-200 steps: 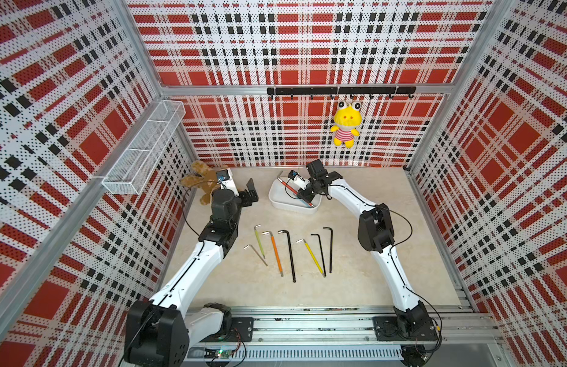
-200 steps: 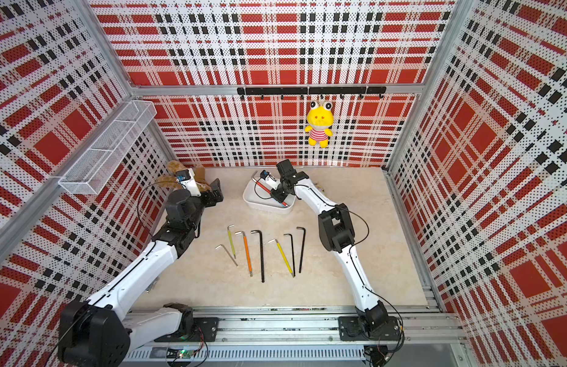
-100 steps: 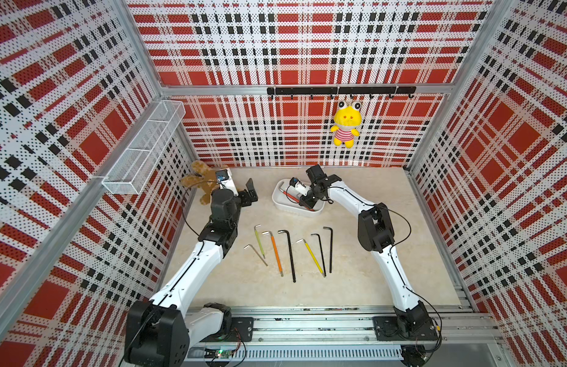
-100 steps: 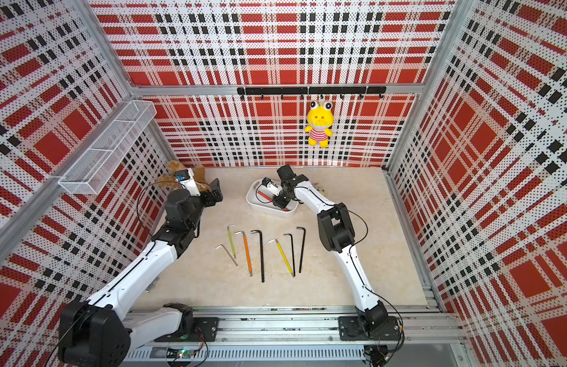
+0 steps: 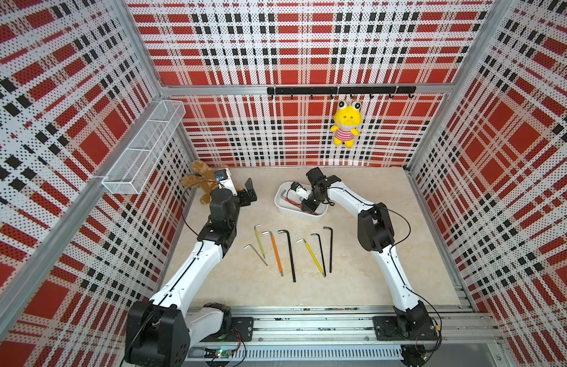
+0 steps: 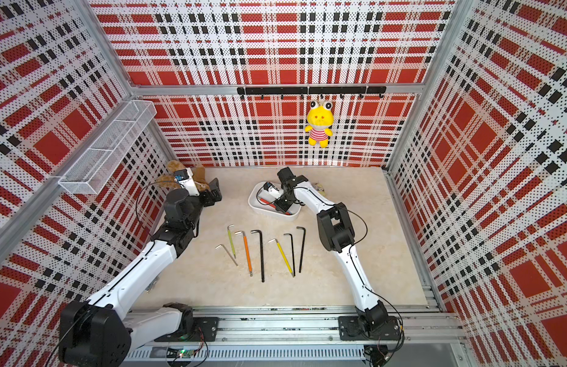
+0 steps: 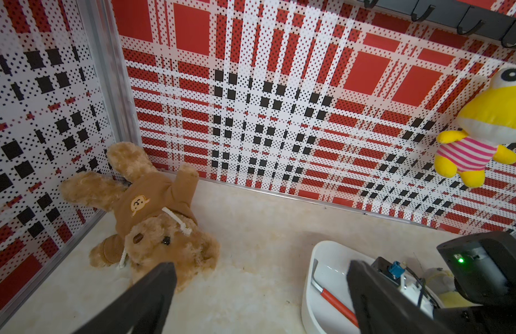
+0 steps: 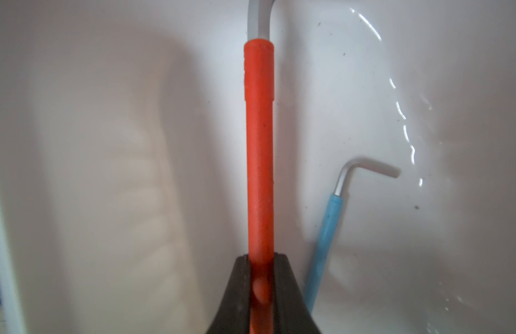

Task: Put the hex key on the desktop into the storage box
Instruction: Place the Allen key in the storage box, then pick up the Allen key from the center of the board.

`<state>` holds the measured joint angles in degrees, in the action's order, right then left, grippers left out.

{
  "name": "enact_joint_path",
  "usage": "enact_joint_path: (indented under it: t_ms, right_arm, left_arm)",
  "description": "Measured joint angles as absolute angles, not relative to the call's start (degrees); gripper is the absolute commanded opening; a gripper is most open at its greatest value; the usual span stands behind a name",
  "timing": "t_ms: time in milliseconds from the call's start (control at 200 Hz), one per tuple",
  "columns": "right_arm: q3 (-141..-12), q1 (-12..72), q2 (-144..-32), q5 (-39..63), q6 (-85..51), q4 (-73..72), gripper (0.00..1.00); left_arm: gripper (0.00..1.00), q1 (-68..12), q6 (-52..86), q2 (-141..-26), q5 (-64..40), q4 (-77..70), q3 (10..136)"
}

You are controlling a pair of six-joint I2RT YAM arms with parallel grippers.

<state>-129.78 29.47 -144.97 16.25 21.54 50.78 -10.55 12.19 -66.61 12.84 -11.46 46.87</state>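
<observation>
Sunk deeper into the storage box [image 5: 279, 203] than a second ago, the right gripper [image 8: 261, 260] is pinching the red hex key [image 8: 259, 144] low inside it, needing only a gentle, level release.

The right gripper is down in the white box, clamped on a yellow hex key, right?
Almost. The hex key in the right gripper is red, not yellow, as the right wrist view shows. It is down in the white box.
</observation>
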Motion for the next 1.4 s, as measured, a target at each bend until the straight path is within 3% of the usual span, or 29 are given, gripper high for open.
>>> enact_joint_path:
  t_ms: [135, 241, 301, 521, 641, 812, 1037, 1218, 1398]
  right_arm:
    - [-129.8, 29.5, -145.0, 15.6, 21.1, 51.5, 0.00]
    - [-129.8, 29.5, -145.0, 15.1, 20.6, 51.5, 0.19]
    - [-129.8, 29.5, -145.0, 14.8, 20.3, 51.4, 0.36]
    - [-127.5, 29.6, -144.1, 12.6, 18.5, 46.3, 0.47]
    - [-124.6, 29.8, -141.8, 9.7, 16.7, 42.7, 0.58]
    - [-121.8, 30.3, -135.1, 4.9, 12.5, 37.4, 0.64]
    - [-111.7, 30.6, -117.0, -5.1, 2.9, 33.3, 0.67]
    - [-100.2, 30.6, -102.8, -12.7, -7.8, 35.6, 0.68]
    - [-87.8, 30.6, -98.4, -14.7, -20.0, 41.1, 0.67]
  left_arm:
    - [0.99, -10.5, 12.2, -66.6, 12.5, -11.5, 46.9]
    - [0.99, -10.4, 12.3, -66.6, 12.4, -11.5, 46.9]
    - [0.99, -10.4, 12.4, -66.6, 12.4, -11.5, 46.9]
    - [0.99, -10.4, 12.6, -66.5, 12.4, -11.5, 46.9]
    - [0.99, -10.4, 12.6, -66.4, 12.4, -11.5, 46.9]
    - [0.99, -10.7, 12.7, -66.4, 12.4, -11.5, 46.9]
    - [0.99, -11.0, 12.6, -66.4, 12.4, -11.5, 46.9]
    - [0.99, -11.0, 12.7, -66.4, 11.8, -11.6, 46.9]
    - [0.99, -11.0, 13.1, -67.0, 10.5, -12.2, 46.9]
